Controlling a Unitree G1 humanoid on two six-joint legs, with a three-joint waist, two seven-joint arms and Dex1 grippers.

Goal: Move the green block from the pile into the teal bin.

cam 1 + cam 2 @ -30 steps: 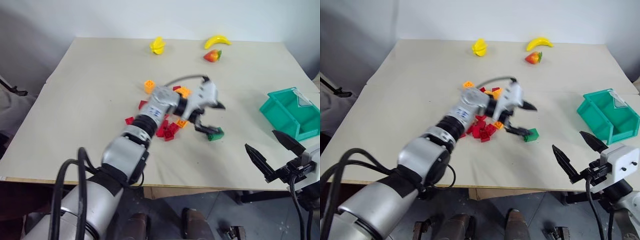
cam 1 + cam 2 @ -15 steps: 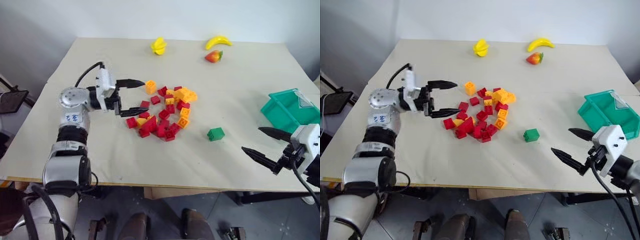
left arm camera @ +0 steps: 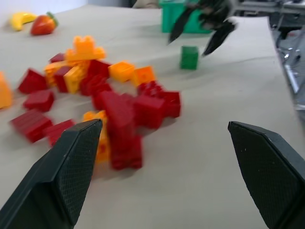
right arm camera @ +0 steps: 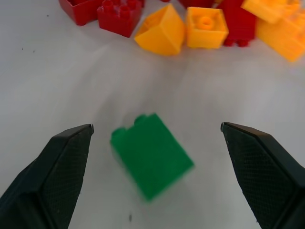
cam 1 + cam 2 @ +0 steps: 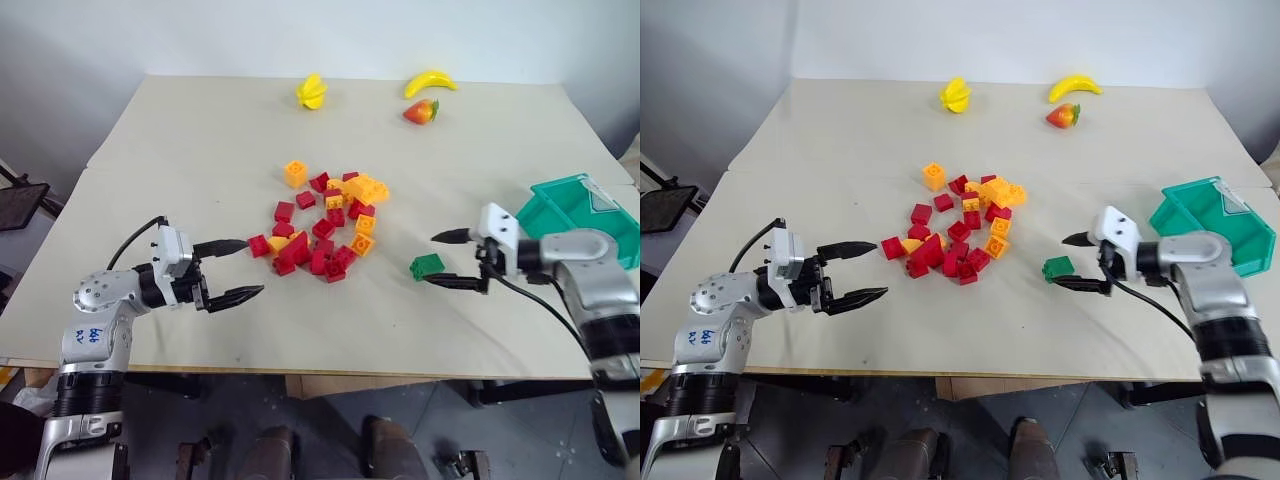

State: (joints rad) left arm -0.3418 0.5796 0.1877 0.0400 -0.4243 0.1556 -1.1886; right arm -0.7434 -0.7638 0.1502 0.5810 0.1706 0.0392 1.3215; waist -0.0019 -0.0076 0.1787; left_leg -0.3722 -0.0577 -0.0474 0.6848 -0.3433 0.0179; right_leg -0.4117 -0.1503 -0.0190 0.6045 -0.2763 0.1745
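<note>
The green block (image 5: 427,265) lies alone on the table, a little to the right of the pile (image 5: 325,225) of red and orange-yellow bricks. My right gripper (image 5: 1061,261) is open and low over the table. One of its fingertips sits on each side of the green block (image 4: 151,155), neither touching it. The teal bin (image 5: 585,215) stands at the table's right edge, just behind that arm. My left gripper (image 5: 250,268) is open and empty. It points level at the pile from the left front.
A banana (image 5: 430,82), a toy strawberry (image 5: 421,111) and a yellow toy fruit (image 5: 311,92) lie at the far side of the table. The table's front edge (image 5: 330,365) runs just below both arms.
My left arm drew back from the green block, across the pile, to the table's left front. My right gripper came down and leftward from the right front to straddle the block.
</note>
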